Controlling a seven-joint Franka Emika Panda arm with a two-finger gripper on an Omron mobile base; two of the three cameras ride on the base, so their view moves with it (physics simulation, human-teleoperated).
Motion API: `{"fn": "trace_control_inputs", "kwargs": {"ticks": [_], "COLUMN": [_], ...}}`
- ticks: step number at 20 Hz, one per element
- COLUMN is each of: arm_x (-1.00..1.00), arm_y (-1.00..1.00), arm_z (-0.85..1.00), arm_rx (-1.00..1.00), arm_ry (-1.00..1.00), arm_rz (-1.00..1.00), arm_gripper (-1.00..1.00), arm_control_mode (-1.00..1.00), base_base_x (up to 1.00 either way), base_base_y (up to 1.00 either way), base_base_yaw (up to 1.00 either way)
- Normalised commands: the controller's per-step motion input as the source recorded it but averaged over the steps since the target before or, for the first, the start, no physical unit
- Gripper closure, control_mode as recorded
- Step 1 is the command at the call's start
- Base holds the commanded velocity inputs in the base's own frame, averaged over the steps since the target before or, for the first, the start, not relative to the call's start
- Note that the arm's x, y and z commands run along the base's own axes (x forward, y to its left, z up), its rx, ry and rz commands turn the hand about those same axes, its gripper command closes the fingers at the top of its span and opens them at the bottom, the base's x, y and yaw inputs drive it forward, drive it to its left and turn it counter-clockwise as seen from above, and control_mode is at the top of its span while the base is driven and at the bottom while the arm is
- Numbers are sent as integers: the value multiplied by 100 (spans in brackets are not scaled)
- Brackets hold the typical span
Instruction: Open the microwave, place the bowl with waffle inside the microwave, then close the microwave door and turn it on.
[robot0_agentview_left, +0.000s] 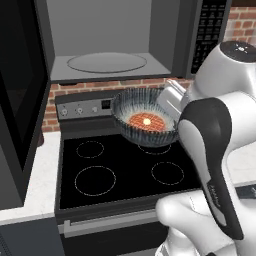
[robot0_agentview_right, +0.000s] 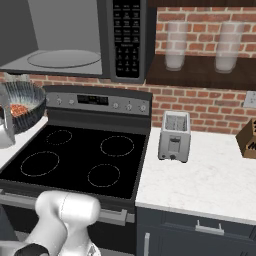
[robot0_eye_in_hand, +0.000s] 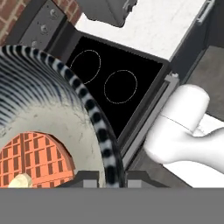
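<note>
The microwave (robot0_agentview_left: 107, 62) hangs over the stove with its door (robot0_agentview_left: 20, 100) swung wide open to the left, so the light grey inside and the round turntable (robot0_agentview_left: 106, 62) show. Below its opening, above the rear burners, the striped bowl (robot0_agentview_left: 145, 131) hangs in the air with the orange waffle (robot0_agentview_left: 146, 121) in it. My gripper (robot0_agentview_left: 169, 107) is shut on the bowl's right rim. In the hand view the fingertips (robot0_eye_in_hand: 85, 178) pinch the rim of the bowl (robot0_eye_in_hand: 52, 100), one inside near the waffle (robot0_eye_in_hand: 35, 159), one outside. The keypad (robot0_agentview_right: 127, 40) is on the microwave's right.
The black stove top (robot0_agentview_left: 125, 172) with its control panel (robot0_agentview_right: 100, 100) lies under the bowl. A toaster (robot0_agentview_right: 174, 136) stands on the white counter (robot0_agentview_right: 205, 180) to the right. Two glass jars (robot0_agentview_right: 175, 45) sit on a shelf, and a brown box (robot0_agentview_right: 248, 140) is at the far right.
</note>
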Motion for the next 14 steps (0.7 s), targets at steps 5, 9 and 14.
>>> {"fn": "trace_control_inputs", "kwargs": {"ticks": [5,9,14], "arm_x": [-73,-19,12], "arm_y": [-10,-6,-6], "arm_z": [83,77,57], "arm_rx": [-11,-7,0], "arm_ry": [-15,-31,-28], "arm_rz": [-29,-26,-14], "arm_gripper": [100,100,100], "arm_control_mode": [-100,-100,-100], "base_base_x": [0,0,0], "base_base_y": [0,0,0], "base_base_yaw": [0,0,0]}}
